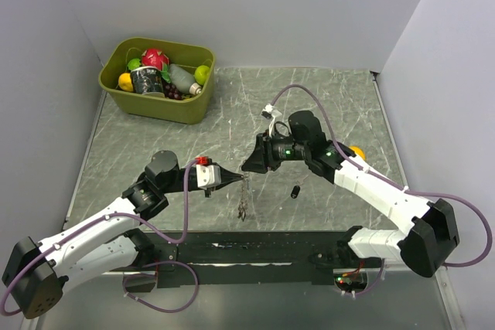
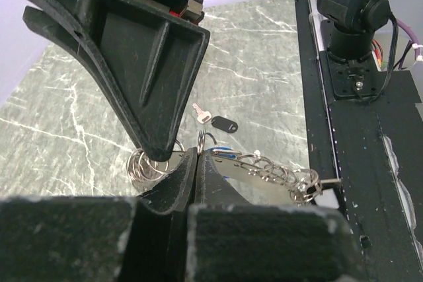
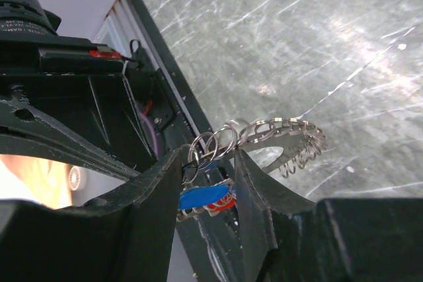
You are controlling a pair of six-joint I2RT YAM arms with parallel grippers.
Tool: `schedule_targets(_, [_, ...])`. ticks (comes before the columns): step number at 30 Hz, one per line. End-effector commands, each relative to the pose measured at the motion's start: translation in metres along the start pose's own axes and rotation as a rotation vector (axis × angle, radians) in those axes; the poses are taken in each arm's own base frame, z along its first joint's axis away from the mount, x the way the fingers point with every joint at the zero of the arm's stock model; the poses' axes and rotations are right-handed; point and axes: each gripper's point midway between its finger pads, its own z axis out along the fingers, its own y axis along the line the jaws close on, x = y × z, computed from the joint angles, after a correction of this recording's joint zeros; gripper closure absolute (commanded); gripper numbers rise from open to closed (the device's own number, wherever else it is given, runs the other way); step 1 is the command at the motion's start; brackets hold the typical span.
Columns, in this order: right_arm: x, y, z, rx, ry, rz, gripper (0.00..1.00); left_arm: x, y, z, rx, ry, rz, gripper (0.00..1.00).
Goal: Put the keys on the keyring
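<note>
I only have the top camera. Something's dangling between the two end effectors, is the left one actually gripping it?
Observer: Yes, the left wrist view shows the left end effector shut on the keyring, a chain of linked rings.
Operator: Any keys on it?
Observer: Right wrist view shows a blue key head and a red one bunched against the rings; threaded or not, I can't tell.
Operator: And the dark speck nearby?
Observer: A black key tag, lying loose apart from the rings.
</note>
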Motion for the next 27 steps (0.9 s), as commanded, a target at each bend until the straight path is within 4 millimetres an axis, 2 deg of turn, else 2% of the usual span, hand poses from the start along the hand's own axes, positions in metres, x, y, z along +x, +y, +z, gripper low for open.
schedule_targets(1, [-0.018,0.020,0.000,-0.089,-0.027,-0.027,0.57,-0.037,0.012,0.003,-0.020,-0.085,0.092,0.99])
schedule_targets(3, [-0.016,0.022,0.001,-0.104,-0.021,-0.024,0.58,-0.037,0.012,0.003,-0.020,-0.085,0.094,0.99])
schedule_targets(5, [-0.016,0.024,-0.001,-0.120,-0.022,-0.026,0.67,-0.036,0.012,0.002,-0.023,-0.084,0.090,0.99])
schedule_targets(6, [-0.014,0.025,-0.001,-0.124,-0.020,-0.026,0.72,-0.037,0.012,0.002,-0.025,-0.085,0.091,0.99])
schedule_targets(7, [-0.015,0.025,-0.002,-0.124,-0.027,-0.029,0.83,-0.037,0.012,0.002,-0.025,-0.085,0.093,0.99])
schedule_targets(9, [-0.016,0.025,-0.004,-0.117,-0.048,-0.042,0.96,-0.036,0.012,0.002,-0.029,-0.084,0.093,0.99])
schedule_targets(10, [-0.017,0.027,-0.005,-0.118,-0.054,-0.047,0.99,-0.036,0.012,0.002,-0.031,-0.083,0.094,0.99])
schedule_targets(20, [-0.028,0.023,-0.017,-0.062,-0.149,-0.102,1.00,-0.027,0.017,0.002,-0.066,-0.044,0.075,0.97])
schedule_targets(24, [-0.034,0.019,-0.020,-0.040,-0.183,-0.097,1.00,-0.026,0.020,0.000,-0.096,-0.036,0.070,0.65])
schedule_targets(26, [-0.037,0.020,-0.022,-0.047,-0.208,-0.102,1.00,-0.029,0.020,-0.003,-0.112,-0.052,0.074,0.54])
schedule_targets(27, [-0.038,0.020,-0.022,-0.049,-0.214,-0.102,1.00,-0.030,0.023,-0.004,-0.137,-0.059,0.054,0.38])
